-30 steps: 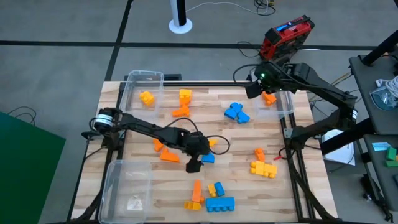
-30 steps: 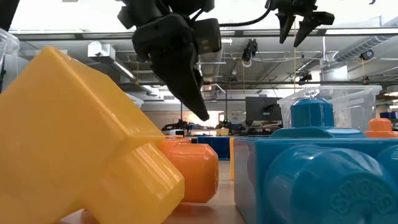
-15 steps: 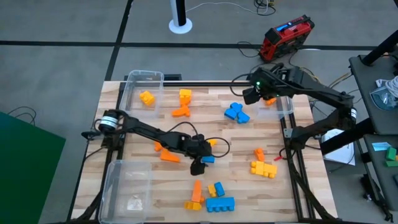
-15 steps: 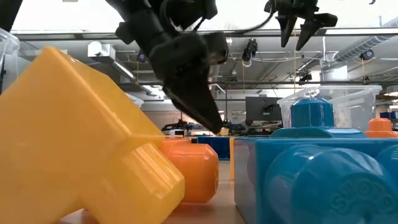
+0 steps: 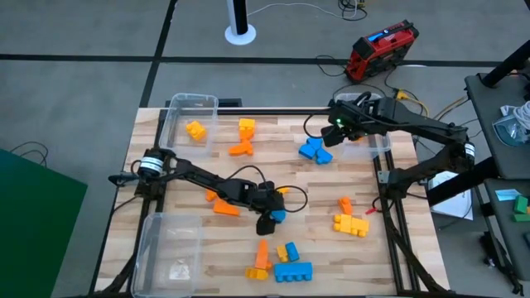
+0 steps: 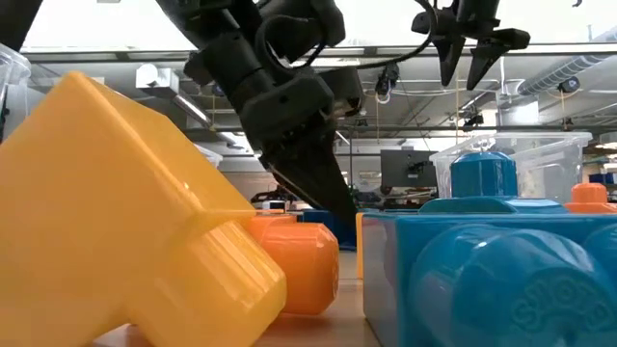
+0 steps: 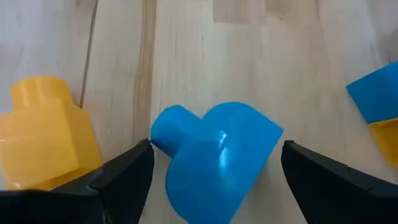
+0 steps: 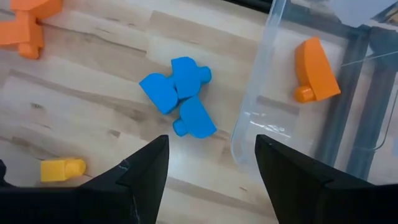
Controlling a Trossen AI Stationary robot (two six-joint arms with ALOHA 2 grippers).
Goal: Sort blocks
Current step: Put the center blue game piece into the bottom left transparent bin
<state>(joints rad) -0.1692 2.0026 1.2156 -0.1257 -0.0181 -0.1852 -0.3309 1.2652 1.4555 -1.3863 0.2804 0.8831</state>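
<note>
Two blocks only sit in bins, as far as these views show, so the sorting looks barely started. On the left, the far-left bin (image 5: 189,116) holds one yellow block (image 5: 195,130), while the near-left bin (image 5: 170,248) shows no coloured block that I can make out. Just right of the far-left bin, a yellow block (image 5: 247,126) and an orange block (image 5: 241,149) lie loose on the worktop (image 5: 331,178). Toward the middle, orange pieces (image 5: 222,205) lie beside the left arm, whose left claw (image 7: 211,168) is low over the worktop, released, its fingers spread either side of a small blue block (image 7: 214,152) without touching it; a small yellow block (image 7: 43,134) lies just beside. Near the front edge an orange, yellow and blue cluster (image 5: 281,261) waits unsorted. Further right, a blue cluster (image 8: 179,96) lies under the right claw (image 8: 208,168), which hovers above it released and empty. A yellow and orange group (image 5: 349,219) lies near the right edge. The far-right bin (image 8: 311,124) holds one orange block (image 8: 314,74). Most blocks are left to place.
</note>
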